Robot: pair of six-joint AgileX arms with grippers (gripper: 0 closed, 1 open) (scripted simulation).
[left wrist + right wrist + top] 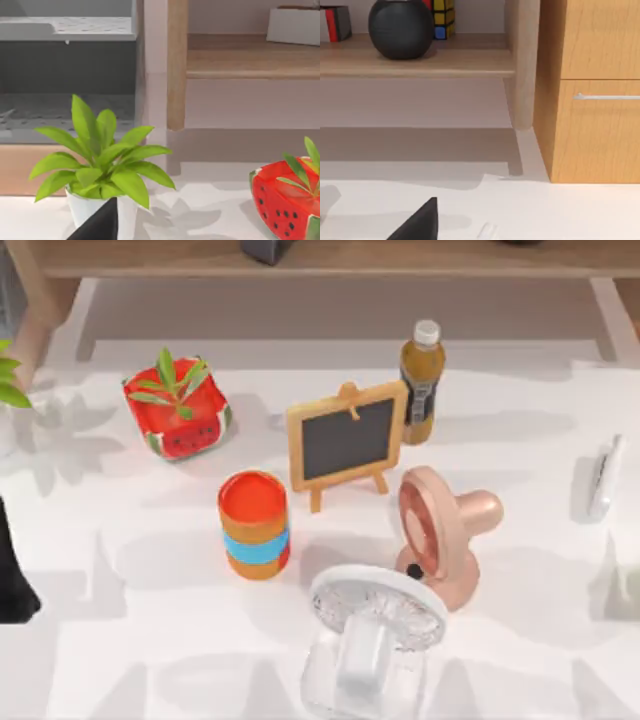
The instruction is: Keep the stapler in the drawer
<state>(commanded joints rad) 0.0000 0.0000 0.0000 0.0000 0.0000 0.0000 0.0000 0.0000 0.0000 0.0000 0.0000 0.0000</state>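
right gripper [422, 222]: finger state can't tell, parked | stapler [603, 477]: right of pink fan [440, 530], untouched | drawer [600, 130]: looks closed | tip: pull handle [606, 97] first, then pinch stapler across narrow sides

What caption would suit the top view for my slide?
White stapler lying near the table's right edge, apart from a chalkboard easel, bottle, two fans and a watermelon planter.
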